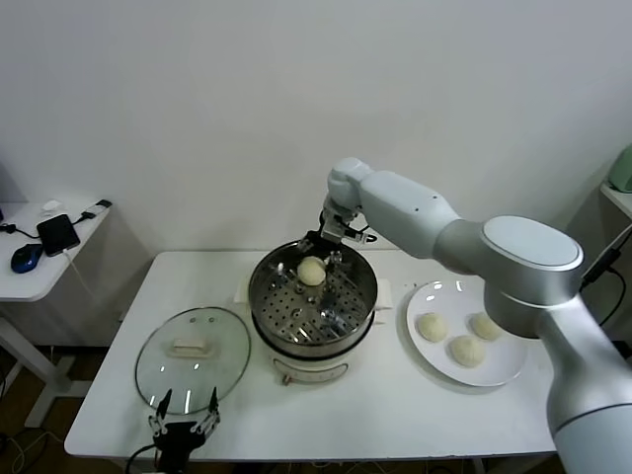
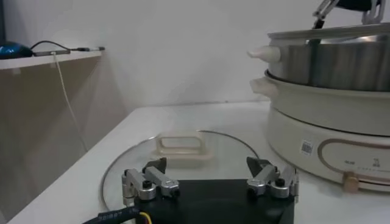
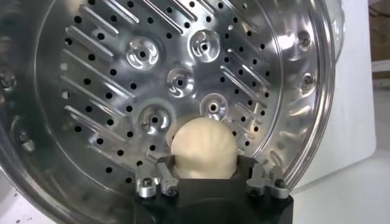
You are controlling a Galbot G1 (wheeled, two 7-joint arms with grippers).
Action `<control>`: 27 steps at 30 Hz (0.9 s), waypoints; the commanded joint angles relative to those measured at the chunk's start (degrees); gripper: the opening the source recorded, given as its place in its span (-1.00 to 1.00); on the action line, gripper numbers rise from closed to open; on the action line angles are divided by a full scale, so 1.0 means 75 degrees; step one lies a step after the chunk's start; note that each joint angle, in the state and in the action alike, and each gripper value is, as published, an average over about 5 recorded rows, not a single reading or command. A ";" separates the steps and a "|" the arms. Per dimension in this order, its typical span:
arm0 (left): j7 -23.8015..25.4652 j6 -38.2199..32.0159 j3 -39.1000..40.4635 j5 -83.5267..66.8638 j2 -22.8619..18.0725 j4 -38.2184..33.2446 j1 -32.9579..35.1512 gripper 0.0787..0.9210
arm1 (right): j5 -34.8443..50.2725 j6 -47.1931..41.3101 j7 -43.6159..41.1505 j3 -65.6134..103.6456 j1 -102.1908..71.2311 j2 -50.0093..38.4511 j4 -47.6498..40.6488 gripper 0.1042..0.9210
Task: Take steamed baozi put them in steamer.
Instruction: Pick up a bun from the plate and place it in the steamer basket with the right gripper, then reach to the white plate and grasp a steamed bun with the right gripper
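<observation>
One steamed baozi [image 1: 312,270] lies on the perforated tray at the far side of the steamer [image 1: 269,301]. My right gripper [image 1: 323,247] hangs over it, reaching in over the far rim. In the right wrist view the baozi [image 3: 203,149] rests on the steamer's tray [image 3: 91,91], and my right gripper [image 3: 205,162] stands open with a finger on each side of it. Three more baozi [image 1: 467,350] lie on the white plate [image 1: 446,294] to the right. My left gripper [image 1: 185,402] waits open at the table's front edge, empty.
The glass lid [image 1: 193,355] with its white knob lies flat on the table left of the steamer, just beyond my left gripper [image 2: 207,165]; the left wrist view shows the lid [image 2: 183,146] and the steamer's side [image 2: 329,79]. A side table with a phone [image 1: 57,233] stands far left.
</observation>
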 commanded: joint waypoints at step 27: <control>0.0019 0.0022 0.0219 0.0038 -0.0021 -0.0062 -0.0041 0.77 | 0.5341 -0.7598 0.0577 -0.4141 0.1940 -0.6163 0.4951 0.76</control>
